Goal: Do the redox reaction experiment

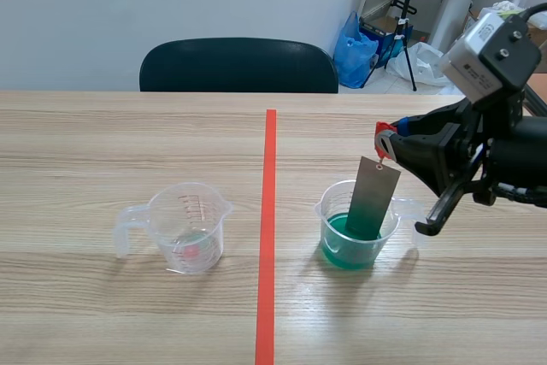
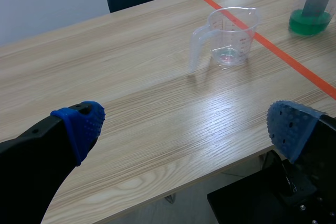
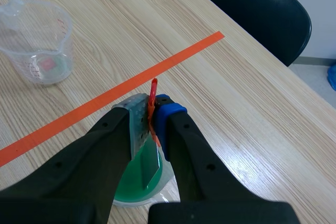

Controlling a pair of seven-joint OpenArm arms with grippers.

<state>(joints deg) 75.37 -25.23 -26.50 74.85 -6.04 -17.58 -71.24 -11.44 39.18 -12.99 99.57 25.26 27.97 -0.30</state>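
A grey metal strip [image 1: 373, 198] with a red tie [image 1: 382, 138] at its top stands tilted in a clear cup of green liquid [image 1: 357, 230], its lower end dipped in. My right gripper [image 1: 390, 139] is shut on the red tie above the strip; in the right wrist view the tie [image 3: 140, 139] is pinched between the fingers, above the green cup [image 3: 137, 186]. A second clear measuring cup [image 1: 188, 228], nearly empty, stands left of the tape line. My left gripper [image 2: 184, 129] hangs open over the table's near edge, well short of that cup [image 2: 231, 38].
A dark chair [image 1: 239, 66] stands behind the table's far edge. The right arm's wrist camera block [image 1: 491, 44] rises above the table at the right. Bags and a stand sit on the floor at the back right.
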